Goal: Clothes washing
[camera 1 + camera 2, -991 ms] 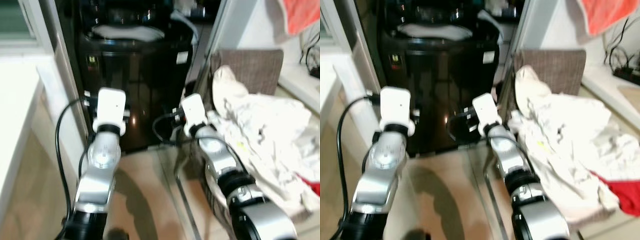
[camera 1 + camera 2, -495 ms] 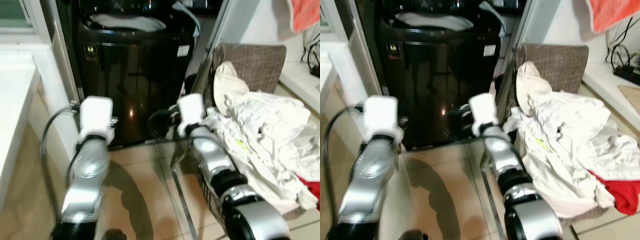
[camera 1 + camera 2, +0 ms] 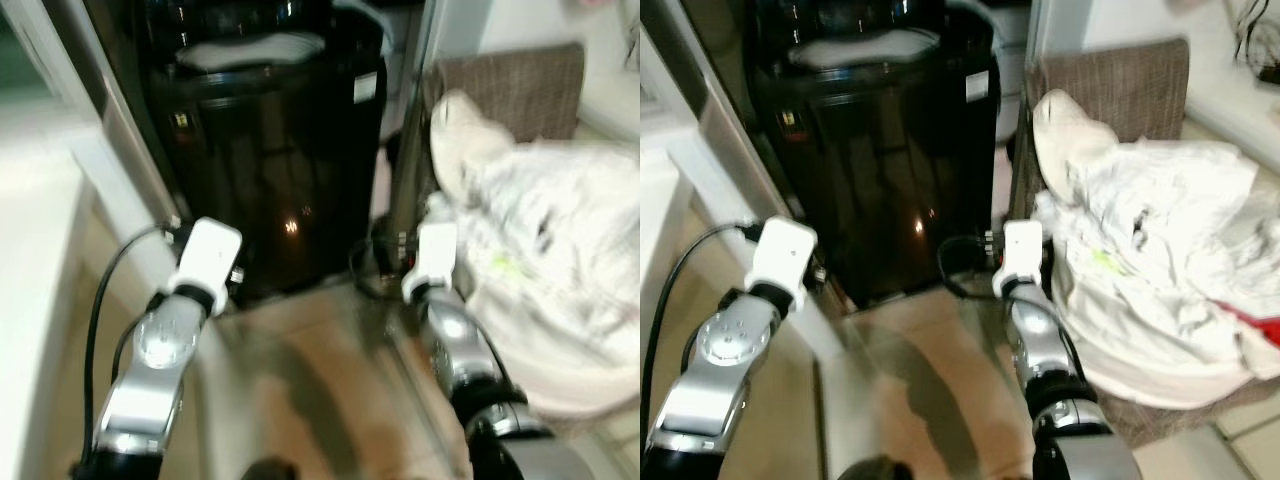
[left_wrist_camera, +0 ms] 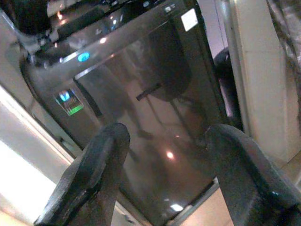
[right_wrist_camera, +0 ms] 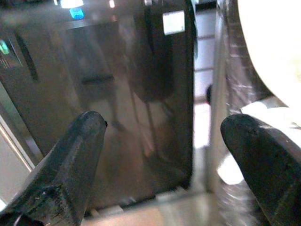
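A black top-loading washing machine [image 3: 880,150] stands straight ahead, with the white drum rim showing in its open top. To its right, a brown fabric-covered chair [image 3: 1120,80] holds a heap of white clothes [image 3: 1150,240] with a red piece [image 3: 1265,325] at the edge. Both arms are raised in front of the washer's front panel. My left gripper [image 4: 167,134] is open and holds nothing; it faces the panel. My right gripper [image 5: 162,120] is also open and holds nothing; it points at the washer's right corner, beside the chair. The eye views are blurred.
A white door frame [image 3: 700,150] and a pale counter [image 3: 30,230] flank the washer on the left. A dark upright post [image 3: 405,130] stands between washer and chair. Beige floor tiles [image 3: 930,340] lie below the arms.
The camera has shifted and the picture has blurred. My right wrist now sits closer to the chair's near corner, while the left arm stays in front of the washer's left side.
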